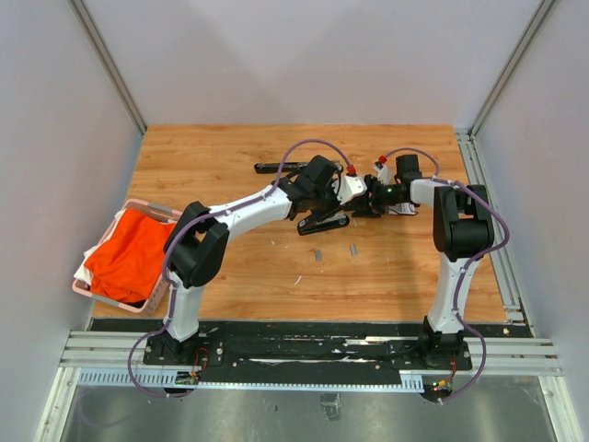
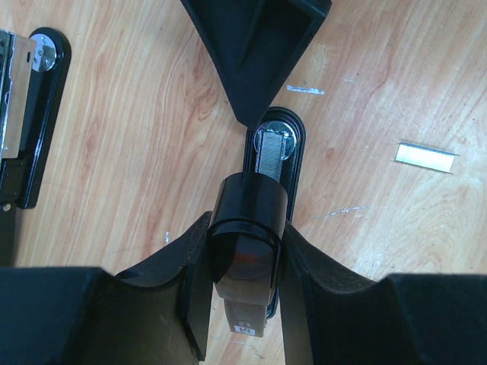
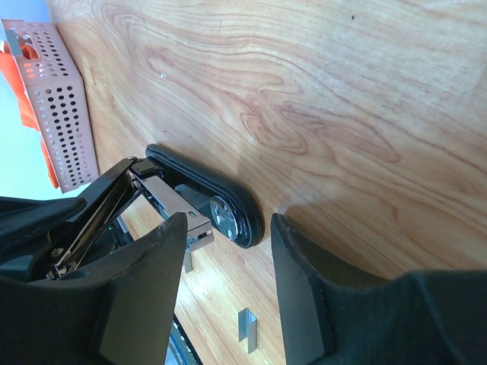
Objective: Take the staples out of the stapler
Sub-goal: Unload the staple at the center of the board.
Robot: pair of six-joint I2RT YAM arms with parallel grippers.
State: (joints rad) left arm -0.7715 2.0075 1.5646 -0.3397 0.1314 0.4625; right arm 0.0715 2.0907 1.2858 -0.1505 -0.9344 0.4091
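A black stapler lies mid-table. My left gripper is shut on its top arm; its base and round metal anvil point away from the wrist. In the right wrist view the stapler is hinged open, with its metal magazine raised off the base. My right gripper is open, its fingers on either side of the stapler's front end, touching nothing. Two short staples strips lie on the wood nearby, one showing in the left wrist view and in the right wrist view.
A second black stapler lies farther back, also showing in the left wrist view. A small white box sits by the right wrist. A pink basket with orange cloth stands at the table's left edge.
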